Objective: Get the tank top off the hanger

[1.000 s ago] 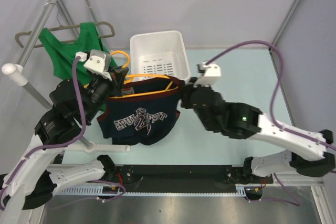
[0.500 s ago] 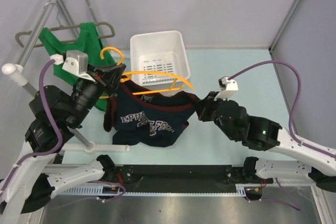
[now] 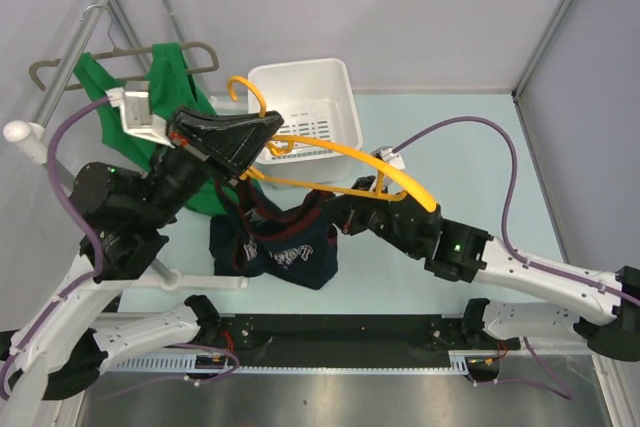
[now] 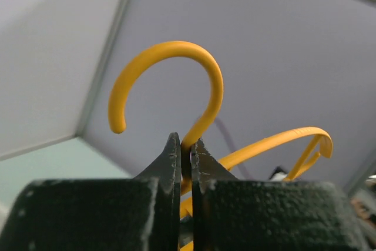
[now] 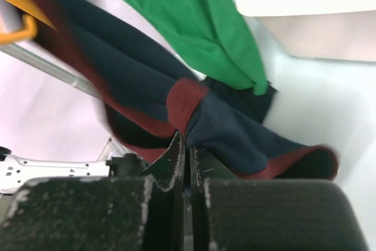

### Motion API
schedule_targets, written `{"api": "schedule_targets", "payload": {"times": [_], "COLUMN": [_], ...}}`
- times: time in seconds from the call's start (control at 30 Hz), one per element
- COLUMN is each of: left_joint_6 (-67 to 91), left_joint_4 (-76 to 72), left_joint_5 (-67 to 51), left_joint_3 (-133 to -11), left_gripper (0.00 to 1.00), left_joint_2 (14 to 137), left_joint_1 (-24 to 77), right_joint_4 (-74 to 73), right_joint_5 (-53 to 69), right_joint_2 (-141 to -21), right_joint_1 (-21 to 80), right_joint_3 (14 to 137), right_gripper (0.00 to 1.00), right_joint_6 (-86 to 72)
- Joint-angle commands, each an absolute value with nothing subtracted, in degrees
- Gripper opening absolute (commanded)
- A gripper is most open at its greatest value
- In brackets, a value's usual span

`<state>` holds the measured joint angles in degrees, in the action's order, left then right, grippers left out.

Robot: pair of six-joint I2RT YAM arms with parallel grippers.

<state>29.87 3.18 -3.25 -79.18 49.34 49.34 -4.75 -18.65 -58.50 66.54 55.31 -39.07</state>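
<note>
The left gripper (image 4: 183, 145) clamped the orange hanger (image 4: 207, 80), the right gripper (image 5: 187, 145) pinched the navy garment (image 5: 235, 130), and the tank top (image 3: 170, 72), half hidden behind the left arm (image 3: 120, 197), hung on the hanger (image 3: 200, 46) back left.

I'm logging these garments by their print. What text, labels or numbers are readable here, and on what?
navy garment: white printed lettering on its front, too crumpled and folded to read.
green tank top: no text or label in view.
orange hanger: no text.
white basket: no text.
</note>
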Motion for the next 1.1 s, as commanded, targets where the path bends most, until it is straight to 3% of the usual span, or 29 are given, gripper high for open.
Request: {"api": "schedule_targets", "payload": {"times": [0.0,0.13,0.33,0.53,0.73,0.83,0.87,0.97,1.07], "left_joint_6": [42.35,43.77,32.91,21.20,14.87,12.48,12.39,12.13,12.39], "left_joint_4": [-14.67,-14.51,2.41,20.80,27.32,30.05,30.15,30.23,30.06], "left_joint_5": [-10.45,-11.95,-13.18,-5.90,-2.02,-0.62,-0.70,-2.10,-4.48], "left_joint_3": [-79.01,-82.25,-87.27,-85.18,-77.79,-76.91,-76.21,-75.24,-74.80], "left_gripper": [0.00,0.00,0.00,0.00,0.00,0.00,0.00,0.00,0.00], "left_joint_2": [47.90,48.78,45.71,37.63,31.56,29.10,28.31,25.93,24.26], "left_joint_1": [49.22,49.22,49.22,49.22,49.22,49.22,49.22,49.22,49.22], "right_joint_4": [3.08,0.63,-8.34,-15.91,-15.74,-13.45,-12.49,-12.31,-10.56], "right_joint_5": [-13.71,-10.03,-0.62,5.27,-1.58,-0.61,-0.62,-3.76,-5.71], "right_joint_2": [-62.13,-63.63,-63.80,-75.22,-89.98,-95.17,-96.32,-100.10,-103.70], "right_joint_1": [64.35,59.25,49.58,53.87,62.13,63.19,63.89,67.04,68.99], "right_joint_3": [57.39,58.27,61.95,66.44,71.63,72.68,72.69,73.83,74.88], "right_gripper": [0.00,0.00,0.00,0.02,0.31,0.52,0.67,0.96,1.00], "right_joint_6": [-39.81,-39.73,-36.05,-27.78,-26.46,-27.42,-27.51,-26.99,-26.63]}}
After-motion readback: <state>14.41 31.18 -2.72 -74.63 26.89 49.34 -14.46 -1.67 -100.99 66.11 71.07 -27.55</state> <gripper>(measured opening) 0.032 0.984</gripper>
